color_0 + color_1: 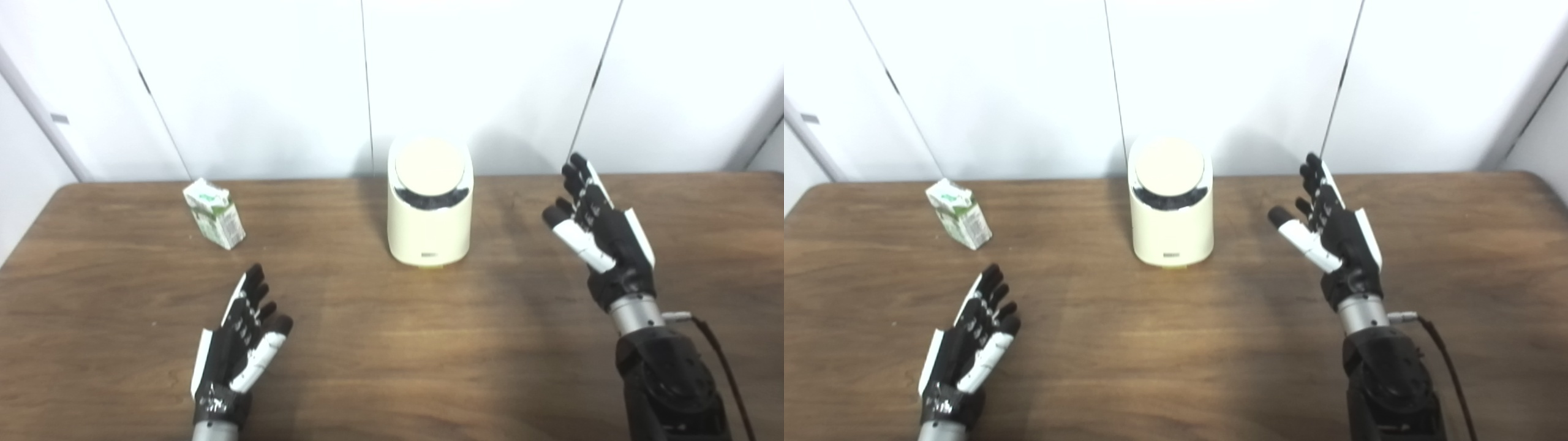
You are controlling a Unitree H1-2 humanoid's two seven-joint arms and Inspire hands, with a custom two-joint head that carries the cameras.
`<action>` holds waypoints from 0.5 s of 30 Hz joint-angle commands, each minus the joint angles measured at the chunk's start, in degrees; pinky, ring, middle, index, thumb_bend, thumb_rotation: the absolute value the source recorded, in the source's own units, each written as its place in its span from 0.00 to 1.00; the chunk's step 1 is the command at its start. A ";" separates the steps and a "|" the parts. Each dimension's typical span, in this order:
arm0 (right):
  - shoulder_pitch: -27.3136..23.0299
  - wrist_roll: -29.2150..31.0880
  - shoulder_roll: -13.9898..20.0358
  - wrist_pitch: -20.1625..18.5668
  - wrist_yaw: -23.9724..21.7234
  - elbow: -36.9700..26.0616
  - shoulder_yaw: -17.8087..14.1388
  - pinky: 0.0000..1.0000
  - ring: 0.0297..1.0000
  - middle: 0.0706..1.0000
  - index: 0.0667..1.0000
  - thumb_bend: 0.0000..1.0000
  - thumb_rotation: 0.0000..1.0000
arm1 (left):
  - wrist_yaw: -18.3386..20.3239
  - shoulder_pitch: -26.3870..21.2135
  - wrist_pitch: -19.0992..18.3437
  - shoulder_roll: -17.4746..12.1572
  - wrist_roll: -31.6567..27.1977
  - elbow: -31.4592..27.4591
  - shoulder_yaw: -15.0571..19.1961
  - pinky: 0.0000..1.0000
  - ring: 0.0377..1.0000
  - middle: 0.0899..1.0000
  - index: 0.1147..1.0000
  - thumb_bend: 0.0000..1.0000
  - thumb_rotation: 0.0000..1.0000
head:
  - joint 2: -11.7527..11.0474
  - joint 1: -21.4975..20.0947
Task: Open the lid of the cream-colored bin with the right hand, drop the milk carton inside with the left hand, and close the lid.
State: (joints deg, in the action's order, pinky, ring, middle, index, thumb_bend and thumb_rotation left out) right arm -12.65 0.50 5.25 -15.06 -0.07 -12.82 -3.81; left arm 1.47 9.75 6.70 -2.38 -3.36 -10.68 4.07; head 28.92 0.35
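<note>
The cream-colored bin (430,220) stands at the far middle of the wooden table, its round lid (429,164) down. A small white and green milk carton (214,213) stands upright to the bin's left, near the far edge. My left hand (240,338) rests low over the table in front of the carton, open, holding nothing. Raised to the right of the bin is my right hand (597,229), open with fingers spread, well apart from the lid.
The brown table (392,343) stretches wide, with white wall panels (257,79) right behind its far edge. A thin cable (719,361) runs from the right wrist.
</note>
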 commanded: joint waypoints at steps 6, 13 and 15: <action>-8.83 -6.93 0.00 0.79 1.70 -0.14 3.35 0.95 0.96 0.95 0.95 0.87 0.46 | 0.55 0.75 3.25 -0.16 1.43 0.02 -0.84 0.93 0.97 0.98 1.00 0.76 0.53 | -2.00 0.39; -15.32 -12.62 0.45 -0.82 1.65 3.01 6.59 0.96 0.97 0.95 0.95 0.88 0.41 | 0.10 1.26 3.80 0.23 3.40 -0.43 -1.42 0.91 0.97 0.99 1.00 0.72 0.55 | -2.68 0.74; -16.61 -14.06 0.79 -0.82 1.49 4.31 7.42 0.95 0.97 0.95 0.95 0.91 0.42 | -0.07 1.34 3.66 0.41 3.84 -0.57 -1.48 0.91 0.96 0.99 1.00 0.72 0.55 | -2.53 0.92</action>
State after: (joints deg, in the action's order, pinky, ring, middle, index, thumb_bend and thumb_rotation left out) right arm -26.53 -12.31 5.49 -16.43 1.39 -7.94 3.35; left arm 1.90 10.04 8.31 -2.27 -0.02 -10.70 3.03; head 26.37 1.23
